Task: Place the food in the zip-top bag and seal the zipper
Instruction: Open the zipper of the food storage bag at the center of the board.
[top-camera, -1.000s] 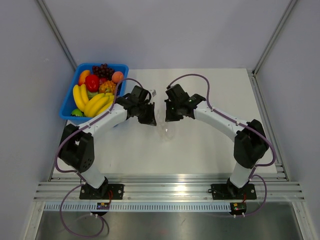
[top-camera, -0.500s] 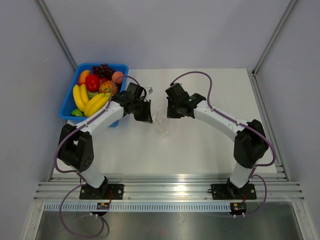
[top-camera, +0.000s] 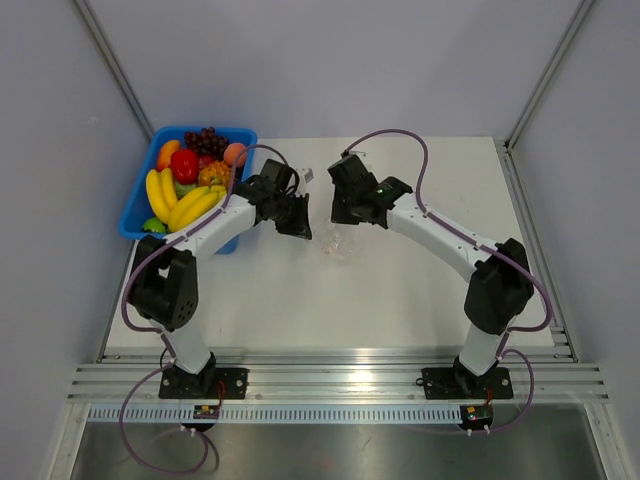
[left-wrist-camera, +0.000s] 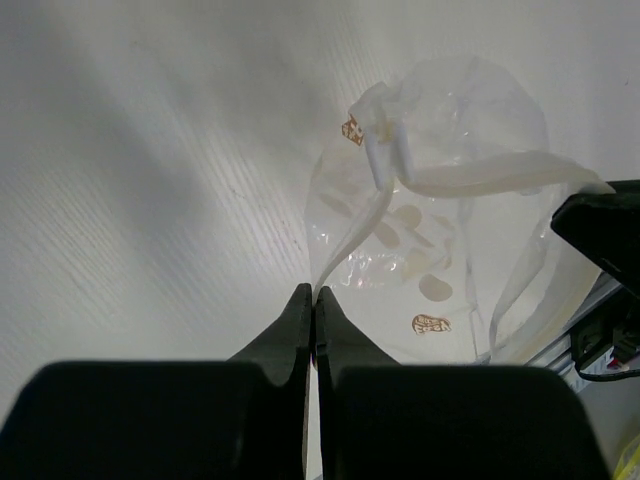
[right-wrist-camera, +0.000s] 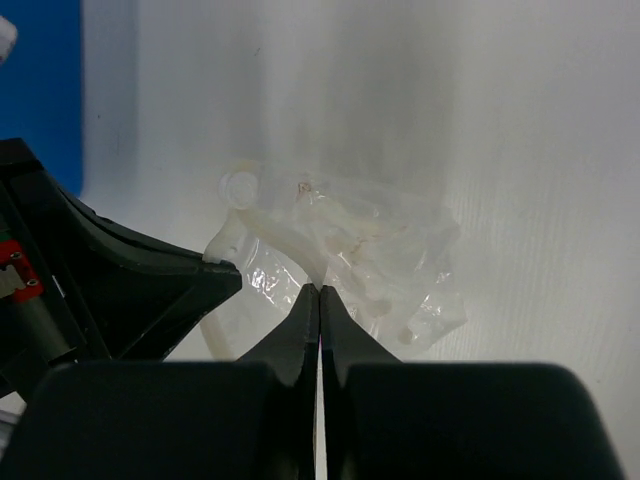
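Both arms slid toward the table's (top-camera: 400, 290) far edge. My right claw (right-wrist-camera: 319, 288) is now clamped tight on the bag (left-wrist-camera: 440, 230), left claw (left-wrist-camera: 314, 293) pinching it too. Bag is crinkled and stretched between them, mid-table. Peach (top-camera: 235, 153) is in the bin (top-camera: 135, 212).

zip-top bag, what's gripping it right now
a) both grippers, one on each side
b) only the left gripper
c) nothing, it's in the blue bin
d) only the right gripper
a: each wrist view shows shut fingertips pinching the bag's edge, the left gripper on one side of the zip-top bag and the right gripper on the other.
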